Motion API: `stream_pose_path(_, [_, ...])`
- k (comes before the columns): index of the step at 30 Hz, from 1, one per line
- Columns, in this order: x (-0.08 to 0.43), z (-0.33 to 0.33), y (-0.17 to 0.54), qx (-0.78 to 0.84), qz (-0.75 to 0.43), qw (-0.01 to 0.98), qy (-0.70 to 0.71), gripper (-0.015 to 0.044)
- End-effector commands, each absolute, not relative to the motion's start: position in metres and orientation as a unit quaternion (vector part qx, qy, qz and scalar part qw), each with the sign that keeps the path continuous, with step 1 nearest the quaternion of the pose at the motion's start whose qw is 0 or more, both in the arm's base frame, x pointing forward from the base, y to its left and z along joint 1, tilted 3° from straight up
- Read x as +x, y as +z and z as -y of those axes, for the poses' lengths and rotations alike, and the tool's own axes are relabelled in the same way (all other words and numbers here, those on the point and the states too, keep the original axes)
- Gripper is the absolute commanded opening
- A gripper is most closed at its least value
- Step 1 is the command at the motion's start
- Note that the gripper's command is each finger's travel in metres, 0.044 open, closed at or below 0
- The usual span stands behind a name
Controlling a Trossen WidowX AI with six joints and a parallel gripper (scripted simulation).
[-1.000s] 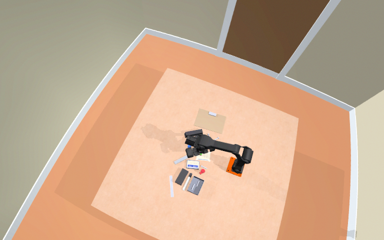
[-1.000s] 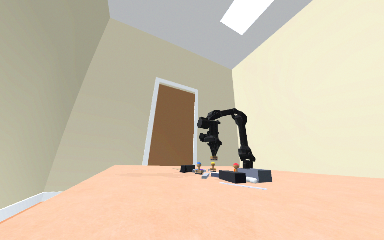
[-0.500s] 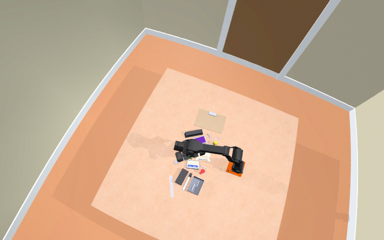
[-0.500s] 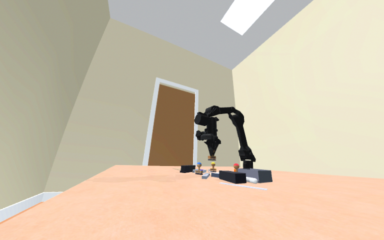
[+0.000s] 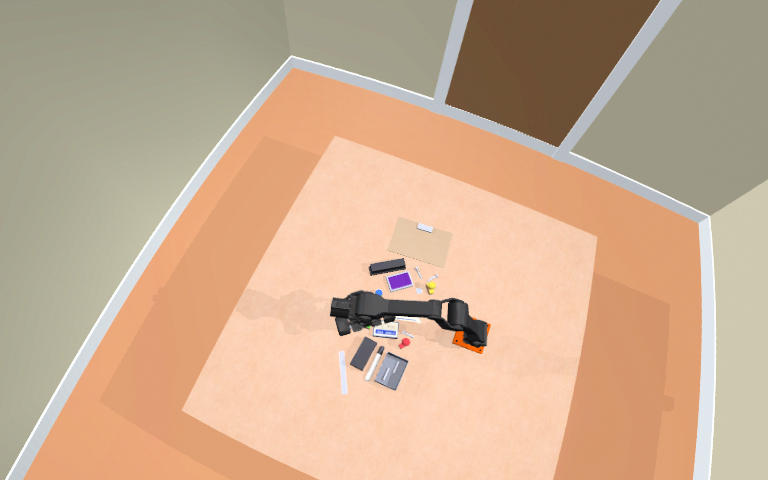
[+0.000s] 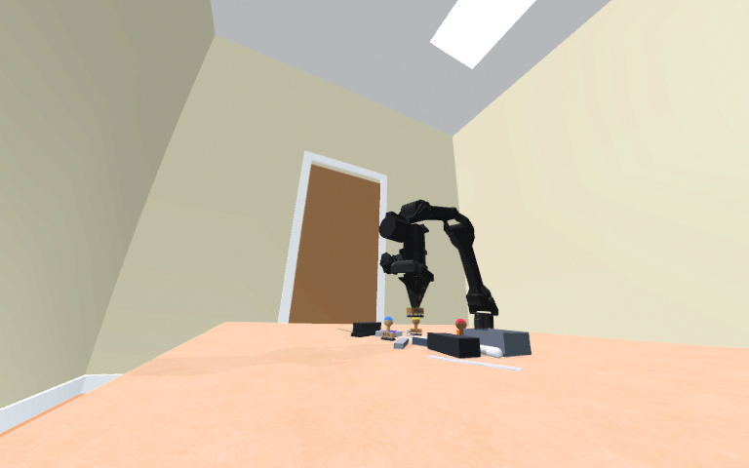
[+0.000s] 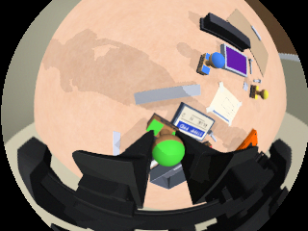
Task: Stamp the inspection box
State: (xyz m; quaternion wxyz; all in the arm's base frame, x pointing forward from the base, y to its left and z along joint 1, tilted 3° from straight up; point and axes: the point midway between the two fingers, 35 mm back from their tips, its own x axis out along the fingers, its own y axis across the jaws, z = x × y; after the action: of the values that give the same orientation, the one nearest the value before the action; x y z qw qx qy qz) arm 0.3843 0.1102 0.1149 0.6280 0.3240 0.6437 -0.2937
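Observation:
My gripper is shut on the green-knobbed stamp, held upright well above the bench. In the wrist view its base appears beside the white and blue STAMP PAD box. Its underside print face is hidden. The open purple ink pad lies farther back. The pale card lies between the box and the yellow-knobbed stamp. Its lines are faint; I cannot tell whether the box on it bears a print.
The blue-knobbed stamp stands beside the purple pad. A grey bar lies near the STAMP PAD box. A red-knobbed stamp, black block, marker and grey tray are nearby. A clipboard lies behind.

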Motion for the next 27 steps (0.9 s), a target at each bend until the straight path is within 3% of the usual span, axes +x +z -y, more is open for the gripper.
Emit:
stream_pose_path(1, [0.386, -0.112, 0.115, 0.329, -0.642, 0.628, -0.293, 0.0000])
stream_pose_path(27, [0.388, -0.115, 0.073, 0.329, -0.642, 0.628, -0.293, 0.0000])
